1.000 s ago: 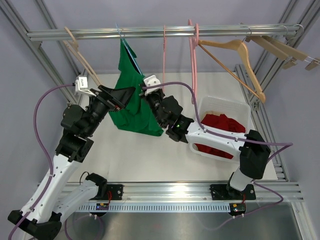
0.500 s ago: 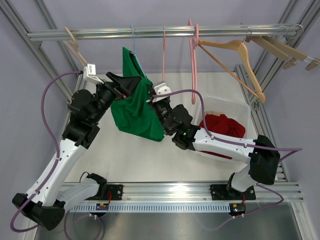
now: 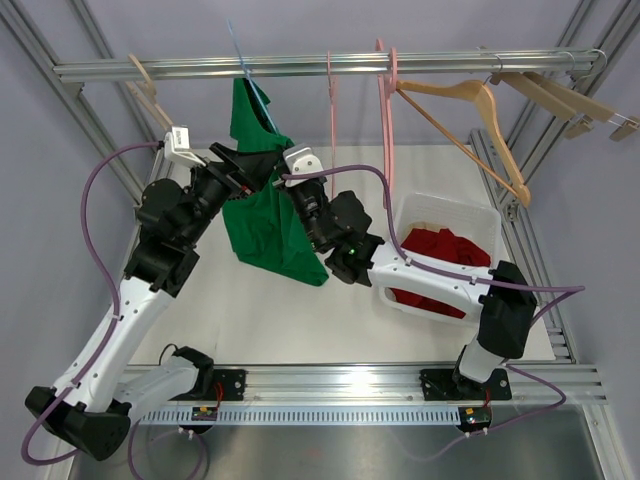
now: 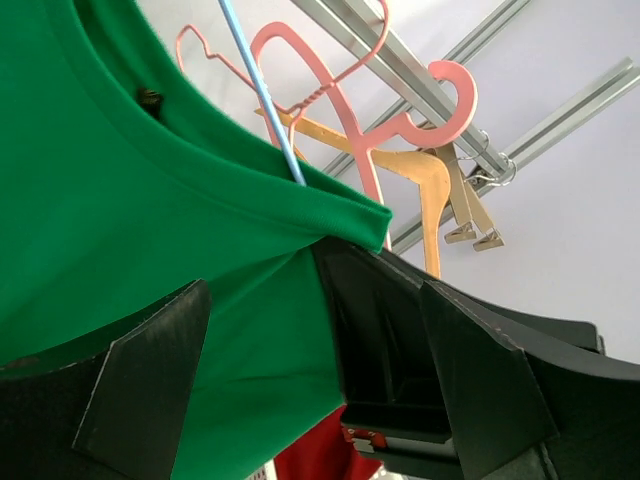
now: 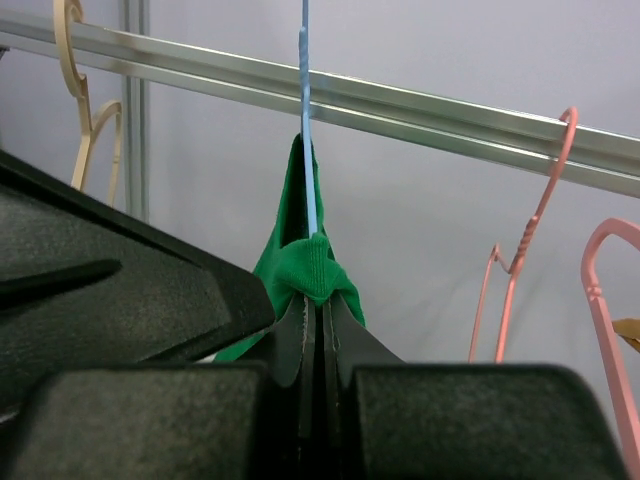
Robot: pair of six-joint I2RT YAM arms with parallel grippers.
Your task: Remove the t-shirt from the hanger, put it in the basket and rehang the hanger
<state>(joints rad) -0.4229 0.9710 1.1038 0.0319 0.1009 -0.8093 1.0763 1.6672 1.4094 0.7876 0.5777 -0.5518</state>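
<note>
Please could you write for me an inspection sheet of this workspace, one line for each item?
Surface: white table top, bare apart from the bin.
Job's things: green t-shirt hangs on the blue hanger, lifted off the rail; not yet removed.
Clutter: white bin holding red clothes; empty pink hangers and wooden hangers on the rail.
Grippers: left gripper open beside the shirt's upper part; right gripper shut on a fold of the shirt just below the hanger's stem.
Cables: purple cables loop from each wrist; no snag seen.
Surroundings: aluminium frame, plain grey walls.
</note>
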